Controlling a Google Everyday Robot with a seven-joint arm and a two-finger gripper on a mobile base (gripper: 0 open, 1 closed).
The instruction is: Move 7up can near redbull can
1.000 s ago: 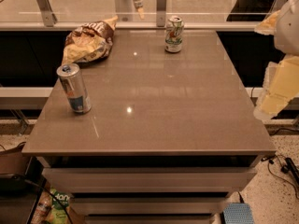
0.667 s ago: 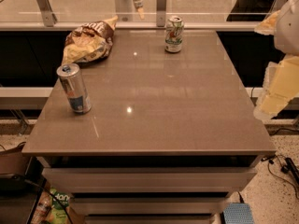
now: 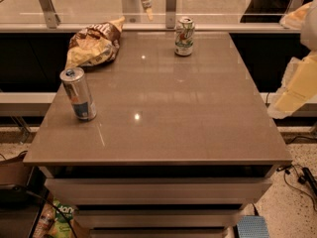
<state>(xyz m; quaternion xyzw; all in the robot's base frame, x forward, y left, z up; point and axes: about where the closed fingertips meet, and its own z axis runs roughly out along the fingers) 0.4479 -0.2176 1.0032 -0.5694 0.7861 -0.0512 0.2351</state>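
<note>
The 7up can [image 3: 184, 36] stands upright at the far middle of the brown table [image 3: 173, 123], white and green with a silver top. The redbull can [image 3: 78, 94] stands upright near the table's left edge, slim, silver and blue. The two cans are far apart. My gripper [image 3: 286, 103] shows as a blurred cream and white shape at the right edge of the view, off the table's right side, well away from both cans and holding nothing that I can see.
A crumpled chip bag [image 3: 94, 44] lies at the far left corner of the table, behind the redbull can. A glass railing [image 3: 171, 6] runs along the far edge. Drawers [image 3: 158, 190] sit below the tabletop, and cables lie on the floor at the right.
</note>
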